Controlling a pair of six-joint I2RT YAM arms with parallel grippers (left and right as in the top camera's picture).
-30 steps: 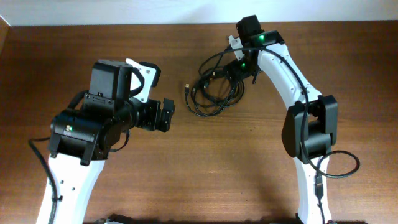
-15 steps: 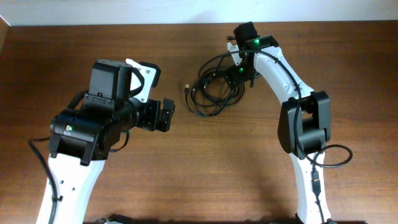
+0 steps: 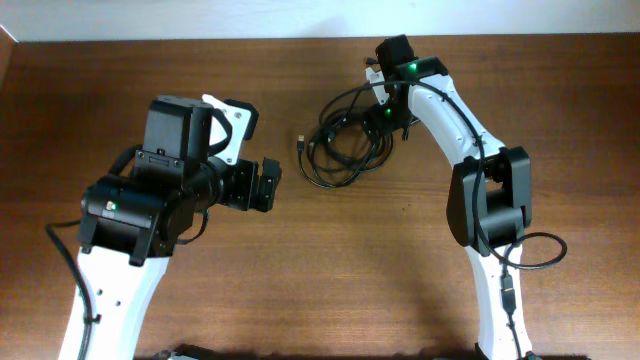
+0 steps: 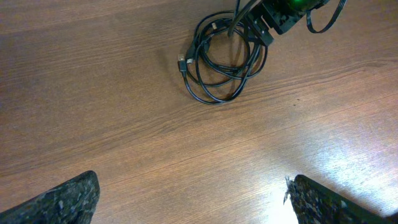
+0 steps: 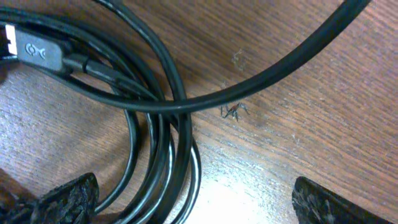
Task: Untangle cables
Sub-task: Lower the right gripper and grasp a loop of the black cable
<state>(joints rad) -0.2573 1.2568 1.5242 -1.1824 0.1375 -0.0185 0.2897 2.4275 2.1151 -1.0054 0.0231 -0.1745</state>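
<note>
cables [image 3: 340, 150]: I see one tangled black coil lying on the wooden table [image 3: 400, 260], plug [image 4: 181, 63] at its left edge | left gripper [image 3: 268, 186]: jaws apart, empty, well left of the coil | right gripper [image 5: 199, 205]: jaws spread wide over the coil's right side, clamping nothing

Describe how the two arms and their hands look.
The left arm and right arm have white curved links and black joint housings, with a small green light on the right arm. Thick black cables loop along them. The left hand and right hand have black, rough, speckled fingers.
</note>
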